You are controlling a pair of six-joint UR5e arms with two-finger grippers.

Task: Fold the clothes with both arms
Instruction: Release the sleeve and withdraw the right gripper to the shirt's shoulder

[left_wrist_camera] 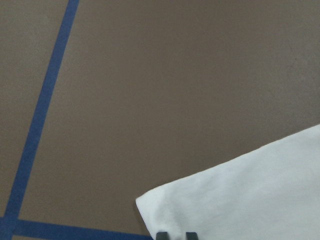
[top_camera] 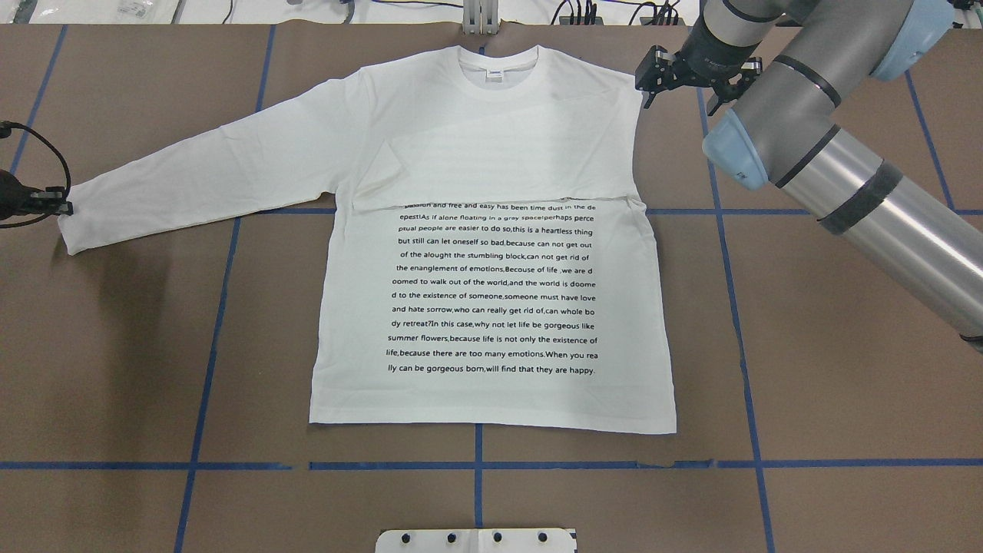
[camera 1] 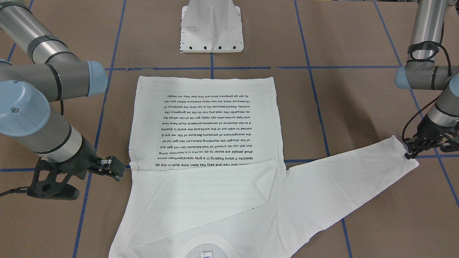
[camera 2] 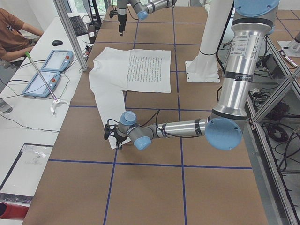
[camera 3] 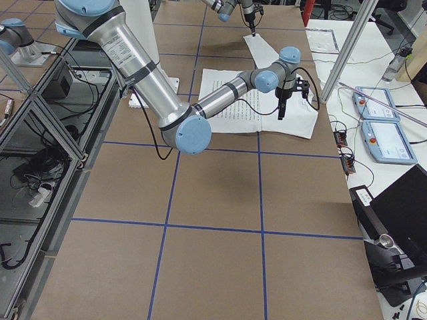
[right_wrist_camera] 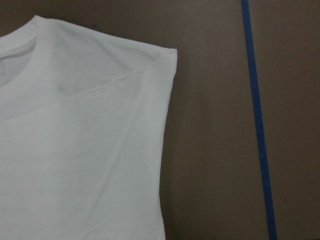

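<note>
- Front-facing view: the shirt (camera 1: 204, 143) lies flat on the table (camera 1: 358, 89), just in front of the white pedestal (camera 1: 211, 28). Its hem is nearest the pedestal, and its collar is farthest and cropped by the frame's lower edge. One sleeve is folded across the chest. The other runs out sideways to the left gripper (camera 1: 412, 152), whose tips touch the cuff; their gap is too small to read here. The right gripper (camera 1: 86, 181) stands spread wide and empty, beside the shirt's opposite edge.
- Overhead view: only the pedestal's front edge shows. The left gripper (top_camera: 46, 203) is mostly cut off at the cuff. The right gripper (top_camera: 683, 81) is clear of the cloth, beside the shoulder farthest from the pedestal.
- Left side view: the near arm's gripper (camera 2: 113, 140) sits at the cuff, too small to judge.
- Right side view: the near arm hides most of the pedestal.
- Left wrist view: two dark fingertips (left_wrist_camera: 162, 235) sit close together on the cuff's corner. Whether they pinch the cloth, I cannot tell.
- Right wrist view: shoulder, part of the collar and a blue tape line (right_wrist_camera: 257, 125).
</note>
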